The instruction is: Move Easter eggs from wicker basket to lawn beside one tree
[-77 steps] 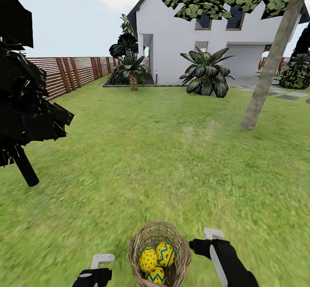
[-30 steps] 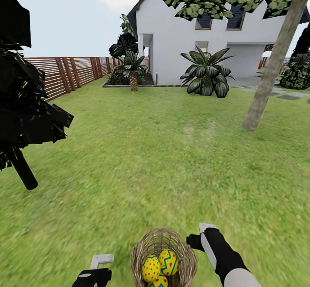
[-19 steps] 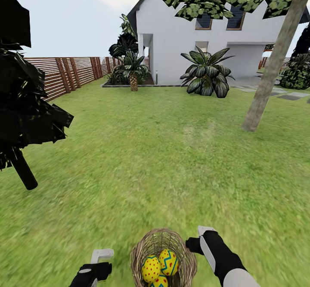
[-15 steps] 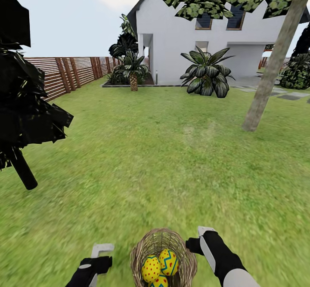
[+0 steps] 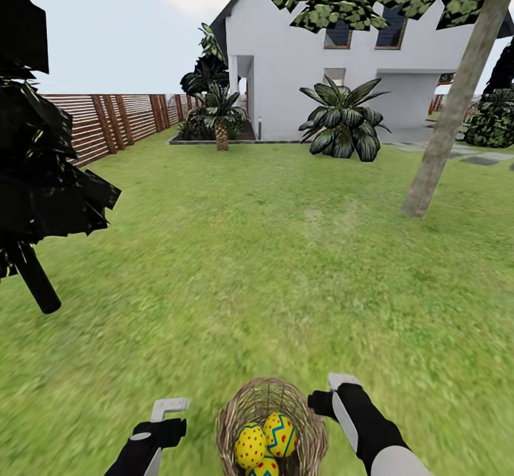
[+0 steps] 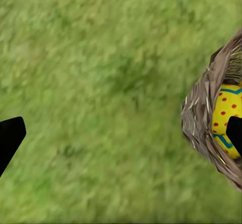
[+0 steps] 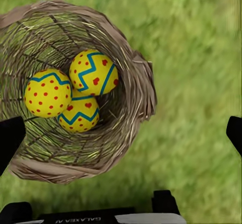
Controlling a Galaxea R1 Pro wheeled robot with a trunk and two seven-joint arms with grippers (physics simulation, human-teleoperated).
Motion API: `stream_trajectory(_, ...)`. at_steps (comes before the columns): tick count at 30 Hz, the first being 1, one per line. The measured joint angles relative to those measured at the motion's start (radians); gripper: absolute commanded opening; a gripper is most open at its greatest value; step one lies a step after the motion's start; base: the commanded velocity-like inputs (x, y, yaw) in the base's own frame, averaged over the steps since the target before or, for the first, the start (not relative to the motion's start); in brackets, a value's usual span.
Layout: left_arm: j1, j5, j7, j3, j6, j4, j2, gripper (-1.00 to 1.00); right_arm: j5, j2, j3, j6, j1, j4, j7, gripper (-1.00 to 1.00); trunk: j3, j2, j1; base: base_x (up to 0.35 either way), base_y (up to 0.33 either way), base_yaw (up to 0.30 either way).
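The wicker basket (image 5: 271, 422) stands on the lawn (image 5: 271, 269) at the near edge of the head view, between my two arms. Three yellow Easter eggs lie inside it: a dotted egg (image 7: 47, 92), a zigzag egg (image 7: 94, 72) and a third egg (image 7: 79, 116) under them. My right gripper (image 5: 341, 385) hovers open just right of the basket, looking down into it, its fingers (image 7: 10, 138) wide apart. My left gripper (image 5: 168, 412) is open over grass left of the basket (image 6: 204, 128), two eggs (image 6: 227, 112) peeking past the rim. The tree (image 5: 448, 123) rises far off at the right.
A black-foliaged conifer (image 5: 36, 176) stands near on the left. A brown slatted fence (image 5: 114, 123) runs along the far left. The white house (image 5: 335, 55), palms (image 5: 343, 123) and paving slabs (image 5: 478, 158) lie beyond the open grass.
My right gripper has come in closer to the basket's right rim. The left arm has lifted and edged slightly forward. The view has shifted a little; the eggs stay put.
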Motion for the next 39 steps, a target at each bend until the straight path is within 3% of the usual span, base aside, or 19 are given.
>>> stream_trajectory(10, 0.000, -0.001, 0.000, 0.000, 0.003, -0.008, 0.000, 1.00, -0.001, -0.006, -0.004, -0.052, 0.001, 0.002, 0.003, 1.00, -0.031, -0.070, 0.038, 0.000, 0.000, 0.000)
stream_trajectory(39, 0.001, -0.001, 0.000, -0.001, 0.005, -0.008, 0.000, 1.00, 0.001, -0.006, 0.002, -0.053, 0.002, 0.030, 0.003, 1.00, -0.122, -0.273, 0.150, 0.000, 0.000, 0.000)
